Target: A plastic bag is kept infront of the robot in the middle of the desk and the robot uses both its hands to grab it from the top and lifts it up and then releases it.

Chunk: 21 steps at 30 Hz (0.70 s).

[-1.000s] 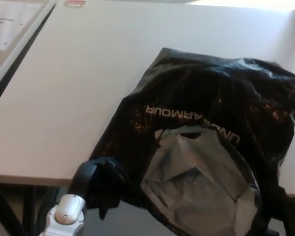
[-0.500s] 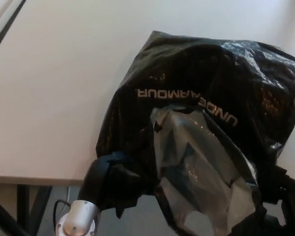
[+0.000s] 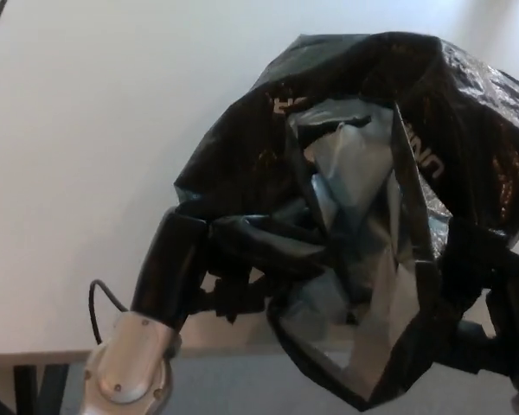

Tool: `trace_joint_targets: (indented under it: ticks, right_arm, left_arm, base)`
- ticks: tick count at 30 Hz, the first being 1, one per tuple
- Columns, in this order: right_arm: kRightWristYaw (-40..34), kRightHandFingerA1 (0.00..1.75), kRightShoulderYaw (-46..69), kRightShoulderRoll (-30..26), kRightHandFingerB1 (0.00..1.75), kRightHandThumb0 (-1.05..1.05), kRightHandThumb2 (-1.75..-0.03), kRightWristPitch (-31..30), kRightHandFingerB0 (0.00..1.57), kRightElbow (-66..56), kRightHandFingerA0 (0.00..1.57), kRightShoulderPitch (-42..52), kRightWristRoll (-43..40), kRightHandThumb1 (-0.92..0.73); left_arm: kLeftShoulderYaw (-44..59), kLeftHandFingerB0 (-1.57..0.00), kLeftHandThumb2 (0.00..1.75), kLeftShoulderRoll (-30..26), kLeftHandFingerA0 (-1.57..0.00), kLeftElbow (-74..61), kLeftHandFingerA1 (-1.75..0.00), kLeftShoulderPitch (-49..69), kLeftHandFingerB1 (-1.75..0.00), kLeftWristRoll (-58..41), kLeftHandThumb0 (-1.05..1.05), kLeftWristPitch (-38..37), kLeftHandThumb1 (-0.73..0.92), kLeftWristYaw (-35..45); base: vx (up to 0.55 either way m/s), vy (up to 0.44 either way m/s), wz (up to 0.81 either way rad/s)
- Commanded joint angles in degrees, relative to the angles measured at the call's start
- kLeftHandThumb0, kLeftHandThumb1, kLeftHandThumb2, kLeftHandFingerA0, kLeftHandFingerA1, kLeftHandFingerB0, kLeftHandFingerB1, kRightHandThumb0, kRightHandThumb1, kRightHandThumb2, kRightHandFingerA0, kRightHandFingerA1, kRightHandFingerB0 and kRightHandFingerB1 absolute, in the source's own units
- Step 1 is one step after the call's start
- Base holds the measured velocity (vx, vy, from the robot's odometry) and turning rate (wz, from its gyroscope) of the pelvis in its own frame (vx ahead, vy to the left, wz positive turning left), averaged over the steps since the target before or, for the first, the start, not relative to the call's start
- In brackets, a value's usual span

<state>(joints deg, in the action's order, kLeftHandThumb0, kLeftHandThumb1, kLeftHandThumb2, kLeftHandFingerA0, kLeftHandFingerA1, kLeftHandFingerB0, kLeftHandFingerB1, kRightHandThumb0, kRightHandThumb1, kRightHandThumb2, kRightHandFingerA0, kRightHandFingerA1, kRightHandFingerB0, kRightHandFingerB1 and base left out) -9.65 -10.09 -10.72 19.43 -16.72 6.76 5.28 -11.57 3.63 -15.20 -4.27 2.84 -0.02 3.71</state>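
A black plastic bag [image 3: 363, 78] with pale lettering and a grey inner side [image 3: 350, 169] fills the middle and right of the head view, bunched up and raised off the white desk [image 3: 95, 130]. My left hand [image 3: 195, 264] is shut on the bag's near left edge, with its silver wrist [image 3: 128, 373] below. My right hand [image 3: 500, 307] is shut on the bag's near right edge at the picture's lower right, partly hidden by folds of plastic. The bag's mouth gapes toward me between the two hands.
The desk's near edge [image 3: 35, 353] runs along the bottom left, with a dark leg [image 3: 22, 389] below it. A thin black cable [image 3: 99, 303] loops beside my left wrist. Bare desk surface lies to the left and behind the bag.
Both hands have come up and forward with the bag's top edge in them. The bag has been pulled up and bunched. The camera has also tilted, shifting the whole picture.
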Motion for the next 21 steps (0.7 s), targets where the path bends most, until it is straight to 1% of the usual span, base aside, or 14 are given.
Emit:
trace_joint_targets:
  ticks: [1, 4, 5, 6, 8, 9, 10, 11, 12, 14, 15, 16, 17, 21]
  right_arm:
    - [6.85, 1.64, 1.17, -0.63, 1.53, -0.52, -0.65, -19.16, 0.98, -15.61, 1.24, -9.88, -7.84, -0.74]
    - [7.46, 1.59, 1.05, -0.80, 1.48, -0.54, -0.64, -18.74, 0.99, -17.01, 1.25, -10.17, -7.47, -0.75]
    - [7.44, 1.57, 1.13, -0.79, 1.42, -0.58, -0.67, -19.05, 1.01, -17.82, 1.25, -10.64, -7.37, -0.72]
    - [7.20, 1.62, 1.37, -0.59, 1.33, -0.60, -0.65, -19.15, 1.04, -19.98, 1.29, -12.31, -7.81, -0.70]
    - [7.25, 1.53, 1.64, -0.52, 1.30, -0.67, -0.86, -19.46, 1.09, -21.52, 1.33, -13.89, -8.21, -0.61]
    - [7.22, 1.67, 2.13, -0.56, 1.34, -0.63, -0.67, -21.42, 1.06, -23.62, 1.26, -16.24, -10.18, -0.70]
    - [7.26, 1.49, 2.47, -0.64, 1.27, -0.58, -1.01, -22.62, 1.17, -24.72, 1.48, -17.59, -10.98, -0.51]
    - [7.36, 1.49, 2.68, -0.73, 1.27, -0.58, -1.01, -23.19, 1.17, -25.17, 1.48, -18.25, -10.99, -0.51]
    - [7.41, 1.69, 2.98, -0.77, 1.46, -0.62, -0.67, -23.58, 1.06, -25.50, 1.25, -19.05, -11.00, -0.69]
    - [7.36, 1.65, 3.60, -0.66, 1.52, -0.63, -0.67, -24.44, 1.07, -25.90, 1.28, -20.89, -11.40, -0.69]
    - [7.19, 1.65, 4.00, -0.26, 1.51, -0.62, -0.67, -25.37, 1.10, -25.99, 1.29, -22.43, -12.20, -0.68]
    - [7.17, 1.65, 4.09, -0.02, 1.51, -0.62, -0.67, -25.81, 1.10, -26.09, 1.29, -22.81, -12.56, -0.68]
    - [7.04, 1.55, 4.21, 0.33, 1.42, -0.69, -0.86, -26.56, 1.18, -26.34, 1.33, -23.44, -12.97, -0.60]
    - [6.50, 1.66, 4.37, 1.68, 1.52, -0.65, -0.67, -28.53, 1.14, -27.38, 1.28, -25.07, -13.46, -0.67]
  left_arm:
    - [-4.04, -1.20, 0.80, -1.94, -1.45, -35.28, -1.49, -2.67, -1.26, -5.86, -0.39, 4.45, 0.32, 3.80]
    - [-4.43, -1.20, 0.81, -1.87, -1.44, -37.52, -1.48, -2.70, -1.25, -4.45, -0.40, 4.62, 0.32, 3.21]
    - [-4.74, -1.15, 0.55, -1.49, -1.23, -38.41, -1.66, -3.11, -1.30, -3.44, -0.41, 4.74, 0.51, 2.74]
    - [-4.66, -1.20, 0.82, -1.41, -1.44, -40.46, -1.48, -5.82, -1.22, -1.32, -0.44, 4.97, 0.34, 2.72]
    - [-4.17, -1.19, 0.84, -1.98, -1.46, -42.26, -1.49, -8.03, -1.23, 1.16, -0.49, 6.16, 0.36, 3.00]
    - [-3.99, -1.18, 0.86, -2.09, -1.46, -44.16, -1.50, -9.32, -1.23, 3.22, -0.53, 7.61, 0.38, 2.91]
    - [-4.07, -1.12, 0.57, -2.00, -1.21, -44.78, -1.69, -9.67, -1.33, 3.69, -0.52, 7.76, 0.57, 2.74]
    - [-4.17, -1.12, 0.57, -1.96, -1.21, -44.79, -1.69, -9.71, -1.33, 3.57, -0.52, 7.46, 0.57, 2.61]
    - [-4.24, -1.10, 0.57, -2.03, -1.20, -44.80, -1.70, -9.73, -1.36, 3.61, -0.52, 7.34, 0.57, 2.61]
    - [-5.63, -1.08, 0.56, -0.54, -1.18, -43.81, -1.71, -9.47, -1.36, 4.68, -0.50, 5.03, 0.53, 1.08]
    - [-7.96, -1.09, 0.83, 1.96, -1.45, -42.36, -1.53, -8.94, -1.26, 6.72, -0.56, 1.52, 0.36, -1.59]
    - [-8.42, -1.09, 0.83, 2.12, -1.45, -42.32, -1.53, -8.78, -1.26, 7.52, -0.56, 1.13, 0.36, -1.96]
    - [-9.02, -0.91, 0.59, 2.61, -1.14, -41.86, -1.75, -8.72, -1.54, 8.40, -0.51, -0.02, 0.54, -2.59]
    - [-9.66, -0.83, 0.58, 2.95, -1.15, -41.88, -1.75, -9.11, -1.59, 11.76, -0.50, -1.60, 0.57, -3.15]
  base:
    - [-0.02, -0.012, 0.13]
    - [0.02, -0.066, -0.04]
    - [0.00, 0.000, 0.00]
    - [0.00, 0.000, 0.00]
    - [0.00, 0.000, 0.00]
    - [0.00, 0.000, 0.00]
    - [0.00, 0.000, 0.00]
    - [0.00, 0.000, 0.00]
    - [0.00, 0.000, 0.00]
    - [0.00, 0.000, 0.00]
    - [0.00, 0.000, 0.00]
    - [0.00, 0.000, 0.00]
    - [0.00, 0.000, 0.00]
    - [0.00, 0.000, 0.00]
